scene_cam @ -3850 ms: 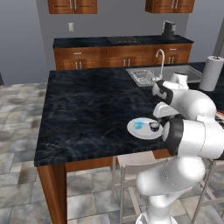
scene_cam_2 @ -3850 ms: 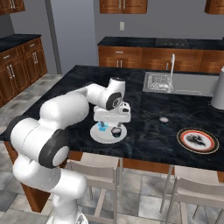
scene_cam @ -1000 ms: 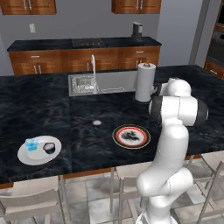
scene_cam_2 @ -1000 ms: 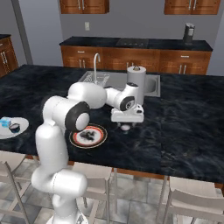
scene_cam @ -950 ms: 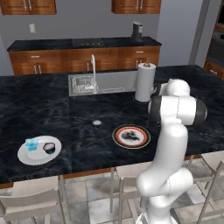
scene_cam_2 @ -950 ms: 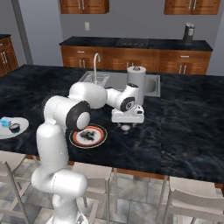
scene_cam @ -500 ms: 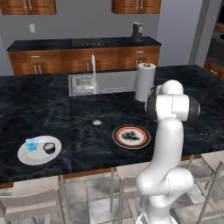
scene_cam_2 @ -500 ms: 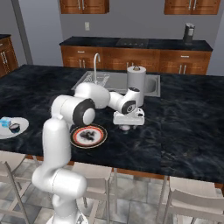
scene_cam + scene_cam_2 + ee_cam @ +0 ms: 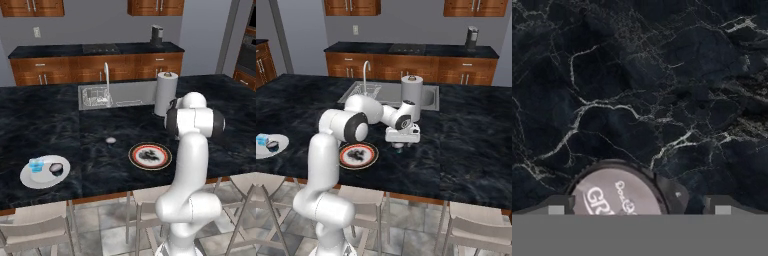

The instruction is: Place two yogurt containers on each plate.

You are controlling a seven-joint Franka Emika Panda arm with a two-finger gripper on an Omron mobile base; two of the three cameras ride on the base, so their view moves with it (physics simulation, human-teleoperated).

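Note:
In the hand view a dark round yogurt container with a pale grey lid (image 9: 619, 194) stands on the black counter between my open gripper (image 9: 639, 210); its fingertips (image 9: 556, 209) flank it with a gap. From the right base view the gripper (image 9: 400, 146) hangs low over the counter, just right of the patterned orange-rimmed plate (image 9: 358, 155), which holds no cups (image 9: 150, 156). The white plate (image 9: 26, 179) carries a light blue cup (image 9: 35, 165) and a dark cup (image 9: 56, 168). Another small cup (image 9: 110, 140) stands alone on the counter.
A paper towel roll (image 9: 411, 97) stands just behind the gripper, beside the sink (image 9: 107, 95) with its faucet. Stools (image 9: 471, 232) line the counter's near edge. Open counter stretches to the right of the gripper.
The base has driven along the counter, so the whole view shifted and the white plate now lies far left. Over the last second the elbow swung and the hand sank slightly.

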